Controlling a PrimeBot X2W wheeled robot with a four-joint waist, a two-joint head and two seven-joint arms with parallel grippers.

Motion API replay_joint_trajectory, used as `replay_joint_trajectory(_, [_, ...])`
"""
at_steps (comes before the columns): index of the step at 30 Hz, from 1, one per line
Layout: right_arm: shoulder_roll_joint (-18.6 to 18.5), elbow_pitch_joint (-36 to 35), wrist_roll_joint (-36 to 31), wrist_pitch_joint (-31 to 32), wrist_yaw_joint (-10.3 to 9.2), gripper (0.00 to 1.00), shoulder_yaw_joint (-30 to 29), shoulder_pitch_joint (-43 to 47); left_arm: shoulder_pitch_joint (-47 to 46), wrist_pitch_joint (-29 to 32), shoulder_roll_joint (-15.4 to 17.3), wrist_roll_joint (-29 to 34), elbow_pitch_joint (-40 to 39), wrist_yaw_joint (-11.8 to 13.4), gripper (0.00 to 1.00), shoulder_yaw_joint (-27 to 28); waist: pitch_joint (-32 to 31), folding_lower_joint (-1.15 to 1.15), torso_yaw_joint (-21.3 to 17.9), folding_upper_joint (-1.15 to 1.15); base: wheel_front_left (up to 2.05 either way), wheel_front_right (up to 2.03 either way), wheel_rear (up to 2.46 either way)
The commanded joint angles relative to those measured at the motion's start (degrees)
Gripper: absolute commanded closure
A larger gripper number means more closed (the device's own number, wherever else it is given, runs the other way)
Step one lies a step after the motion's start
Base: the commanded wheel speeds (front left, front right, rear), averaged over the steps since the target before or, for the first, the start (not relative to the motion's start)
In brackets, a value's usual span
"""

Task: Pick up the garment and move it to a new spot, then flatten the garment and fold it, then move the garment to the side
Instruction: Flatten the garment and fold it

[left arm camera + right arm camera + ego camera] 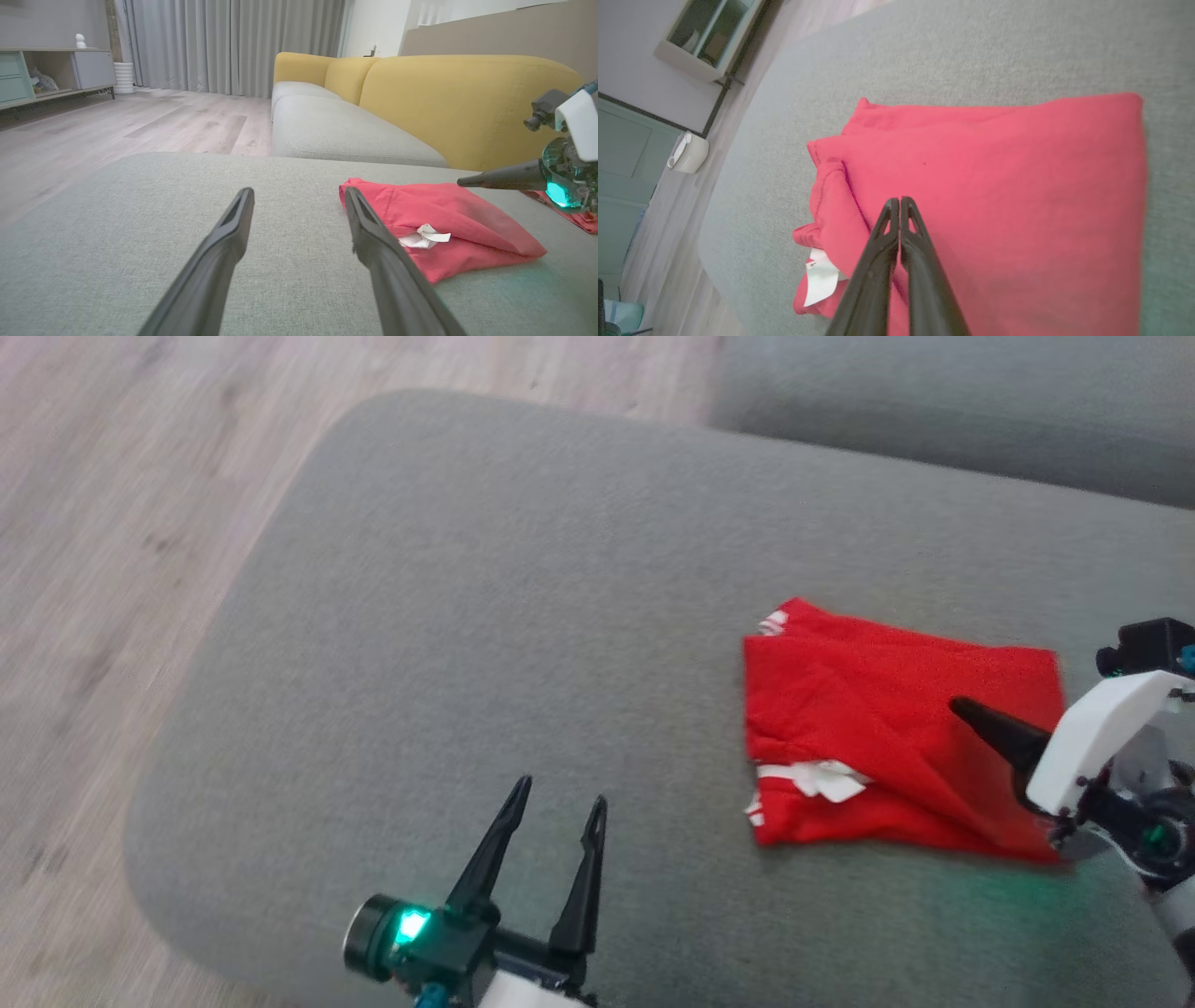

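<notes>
Two grippers are before us in the head view. At the far left of that frame we see pale wooden floor [103, 541], then the rounded grey seat cushion [448, 616] that takes up most of the middle. At the lower middle our left gripper [560, 791] stands over bare cushion, its two dark fingers spread wide, released and grasping nothing. In the left wrist view those fingers frame open grey fabric.

Right of centre lies the red garment [868, 709], folded into a rough rectangle and flat on the cushion, well apart from the left gripper. A white label [822, 779] pokes out along its lower left edge, and we see white stripes at its upper left corner.

From the right edge our right gripper [962, 707] reaches in, its tip over the right half of the garment. In the right wrist view its fingers are clenched together, tip against tip, at the middle of the frame with red cloth behind them. We see no fold pinched between them. In the left wrist view that tip hangs just above the garment, with a yellow sofa back [467, 102] behind it at the upper right.
</notes>
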Motion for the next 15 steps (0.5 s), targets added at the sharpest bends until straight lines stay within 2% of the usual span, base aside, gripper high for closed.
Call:
replay_joint_trajectory(1, [-2.03, -0.37, 1.61, 1.45, 0.39, 1.00, 1.13, -1.55, -3.10, -0.46, -0.59, -0.66, -1.51, 0.62, 0.00, 0.53, 2.46, -0.01, 2.69, 0.00, 0.00, 0.00, 0.00])
replay_joint_trajectory(8, [-2.17, -0.60, 7.52, 5.79, 0.39, 1.00, 4.70, -1.47, -4.57, -0.46, -0.60, -2.06, -1.27, 1.95, 0.00, 0.17, 3.06, -0.01, 2.96, 0.00, 0.00, 0.00, 0.00])
replay_joint_trajectory(15, [-3.39, -11.36, 15.39, 11.93, 0.39, 1.00, 9.77, 3.64, -4.93, -0.46, -0.60, -1.82, -1.34, 2.68, 0.00, 1.51, 1.42, -0.01, 0.46, 0.00, 0.00, 0.00, 0.00])
